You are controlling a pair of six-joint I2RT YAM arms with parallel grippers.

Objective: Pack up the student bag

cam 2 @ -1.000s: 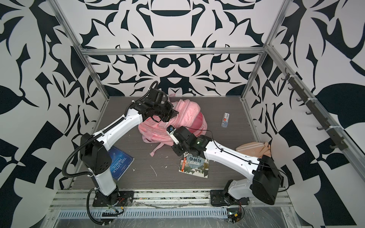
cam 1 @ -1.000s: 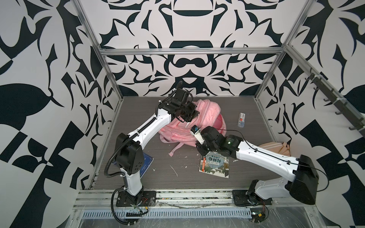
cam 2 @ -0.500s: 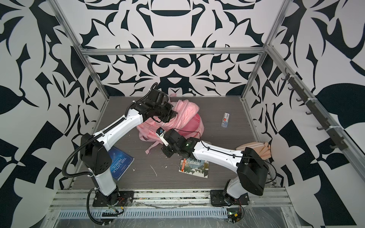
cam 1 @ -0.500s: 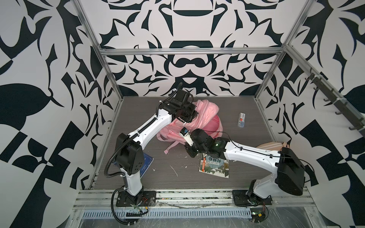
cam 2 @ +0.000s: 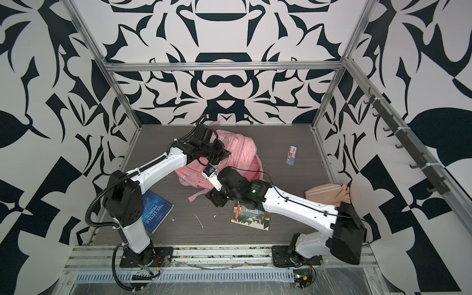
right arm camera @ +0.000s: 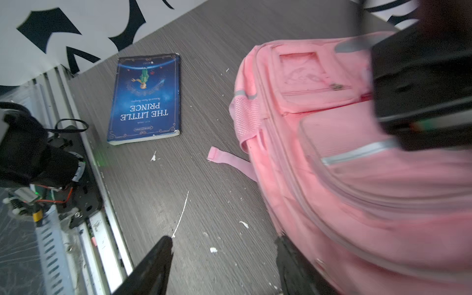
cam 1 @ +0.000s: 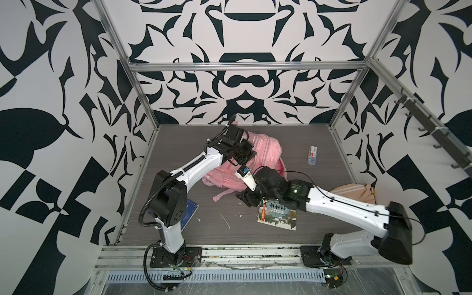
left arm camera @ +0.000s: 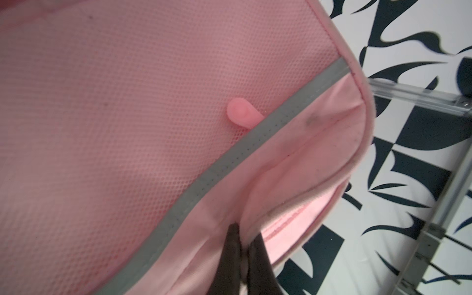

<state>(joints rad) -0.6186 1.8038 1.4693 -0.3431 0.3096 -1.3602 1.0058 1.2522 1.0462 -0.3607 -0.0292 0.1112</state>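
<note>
Student bag (cam 1: 265,148): pink, slumped at mid-rear of the table (cam 1: 178,143), zip pockets turned toward the right arm. One strap end (right arm camera: 214,154) trails loose on the tabletop.
Left gripper (left arm camera: 244,235): jaws pinched together on a fold of the bag's pink cloth just beside a grey reflective strip (left arm camera: 229,163). It holds the bag's upper side raised, same as a second ago.
Right gripper (right arm camera: 223,241): jaws well apart, only bare tabletop between them. One finger sits close against the bag's lower edge; touching or not, cannot tell.
Change: a second ago the right jaws were closed, up at the bag's front. Now they are open and the arm has risen a little and shifted slightly left. The bag has hardly shifted.
Blue book (right arm camera: 145,99): flat on the table by the left arm's base, well apart from the bag.
Second book (cam 1: 277,215): flat under the right forearm, outside the bag.
Small packet (cam 1: 313,154), beige pouch (cam 1: 352,191): on the table at right, clear of both arms.
Meaning: the right gripper looks freed for a fetch, and the second book is nearest. Packing looks early, since every loose item in view lies outside. Whether the main compartment is open is not visible.
</note>
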